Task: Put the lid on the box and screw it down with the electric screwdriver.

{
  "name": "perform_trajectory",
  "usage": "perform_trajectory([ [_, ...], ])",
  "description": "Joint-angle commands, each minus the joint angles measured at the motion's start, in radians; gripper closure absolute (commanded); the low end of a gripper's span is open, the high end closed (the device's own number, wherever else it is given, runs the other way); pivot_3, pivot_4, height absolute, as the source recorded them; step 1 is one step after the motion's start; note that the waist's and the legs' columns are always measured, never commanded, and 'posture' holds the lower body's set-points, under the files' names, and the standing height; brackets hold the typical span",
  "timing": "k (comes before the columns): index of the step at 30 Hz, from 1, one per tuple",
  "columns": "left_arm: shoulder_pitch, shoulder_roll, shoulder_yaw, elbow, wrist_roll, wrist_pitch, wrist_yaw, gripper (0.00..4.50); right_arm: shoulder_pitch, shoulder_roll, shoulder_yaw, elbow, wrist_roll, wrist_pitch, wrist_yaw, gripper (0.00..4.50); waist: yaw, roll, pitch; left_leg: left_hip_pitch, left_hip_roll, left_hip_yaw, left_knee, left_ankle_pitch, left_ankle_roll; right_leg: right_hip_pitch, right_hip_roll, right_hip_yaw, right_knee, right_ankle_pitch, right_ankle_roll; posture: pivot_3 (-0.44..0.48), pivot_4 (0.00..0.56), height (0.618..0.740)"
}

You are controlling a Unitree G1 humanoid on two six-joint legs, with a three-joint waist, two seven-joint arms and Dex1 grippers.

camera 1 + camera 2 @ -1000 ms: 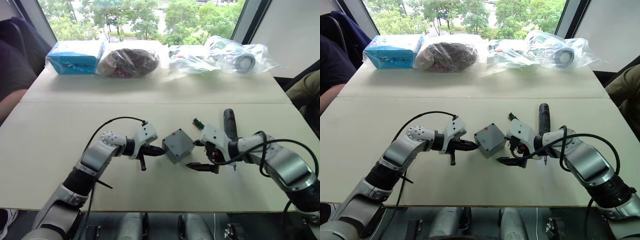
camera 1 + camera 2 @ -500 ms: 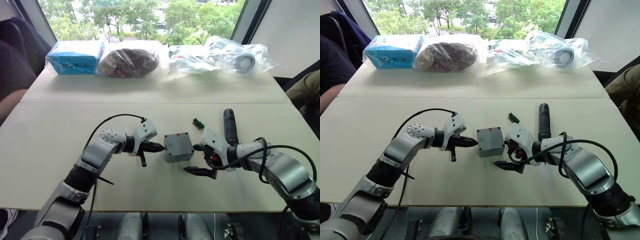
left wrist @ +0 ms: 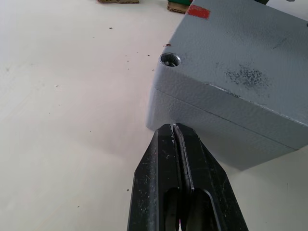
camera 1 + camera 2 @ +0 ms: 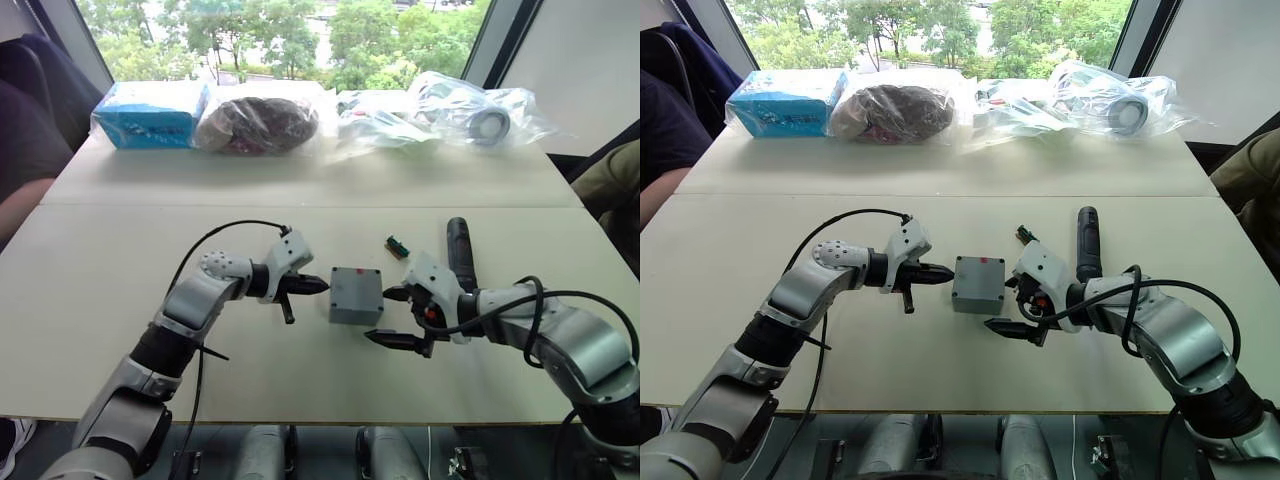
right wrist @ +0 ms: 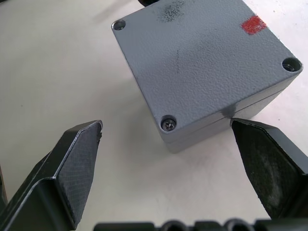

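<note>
Right wrist view: textured grey lid (image 5: pixel 202 62) seated on box (image 5: pixel 226 120), framed between spread right gripper (image 5: pixel 178 159) fingers; left gripper (image 3: pixel 179 144) pressed together just beside it.

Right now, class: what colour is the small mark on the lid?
Red, on the grey lid, near one corner; the right wrist view shows it best.
</note>
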Motion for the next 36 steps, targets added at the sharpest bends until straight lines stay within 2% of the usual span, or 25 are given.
perform_trajectory([
  [1,-0.019,0.003,0.022,-0.033,-0.015,-0.017,-0.015,4.5,-0.006,-0.008,-0.034,-0.049,0.022,-0.008,-0.001,0.02,0.0,0.0,0.0,0.0,0.0,0.0,0.0,0.0,0.0,0.0,0.0,0.0,0.0,0.0,0.0,0.0,0.15,0.74],
  [6,-0.017,0.094,0.066,-0.076,-0.042,0.001,-0.069,4.5,-0.047,-0.05,-0.19,0.015,0.081,0.017,0.018,0.02,-0.001,0.0,0.0,0.0,0.0,0.0,0.0,0.0,0.0,0.0,0.0,0.0,0.0,0.0,0.0,0.0,0.15,0.74],
  [9,-0.054,0.095,0.149,-0.08,-0.119,0.052,-0.067,4.5,-0.082,-0.036,-0.263,0.119,0.08,-0.019,0.005,0.02,0.001,0.0,0.0,0.0,0.0,0.0,0.0,0.0,0.0,0.0,0.0,0.0,0.0,0.0,0.0,0.0,0.15,0.74],
  [12,-0.081,0.083,0.187,-0.091,-0.165,0.094,-0.063,4.5,-0.104,-0.013,-0.257,0.196,0.041,-0.075,-0.018,0.02,0.002,0.0,0.0,0.0,0.0,0.0,0.0,0.0,0.0,0.001,0.0,-0.001,0.0,0.0,0.0,0.0,0.15,0.74],
  [15,-0.1,0.086,0.159,-0.119,-0.152,0.086,-0.064,4.5,-0.15,0.036,-0.162,0.362,-0.077,-0.213,-0.048,0.02,-0.002,0.0,0.0,0.001,0.0,0.0,0.0,0.001,-0.001,0.001,0.0,0.0,0.0,0.0,0.0,0.0,0.15,0.74],
  [21,-0.106,0.076,0.158,-0.173,-0.18,0.123,-0.041,4.5,-0.228,0.091,-0.092,0.559,-0.171,-0.343,-0.039,0.02,-0.003,0.0,0.0,0.001,0.0,0.001,0.0,0.003,-0.005,0.001,0.001,0.001,0.0,0.0,0.0,0.0,0.15,0.74],
  [24,-0.096,0.077,0.158,-0.191,-0.184,0.131,-0.032,4.5,-0.259,0.11,-0.072,0.633,-0.21,-0.397,-0.028,0.6,-0.003,0.0,0.0,0.002,0.0,0.001,0.0,0.003,-0.005,0.001,0.001,0.001,0.0,0.0,0.0,0.0,0.15,0.74],
  [30,-0.067,0.093,0.151,-0.206,-0.183,0.129,-0.024,4.5,-0.313,0.153,-0.057,0.753,-0.25,-0.452,-0.009,2.79,-0.003,0.0,0.0,0.002,0.0,0.001,0.0,0.003,-0.005,0.001,0.001,0.001,0.0,0.0,0.0,0.0,0.15,0.74],
  [36,-0.052,0.099,0.157,-0.222,-0.189,0.135,-0.005,4.5,-0.336,0.175,-0.06,0.813,-0.272,-0.477,0.003,2.79,-0.003,0.0,0.0,0.002,0.0,0.001,0.0,0.003,-0.005,0.001,0.001,0.001,0.0,0.0,0.0,0.0,0.15,0.74],
])
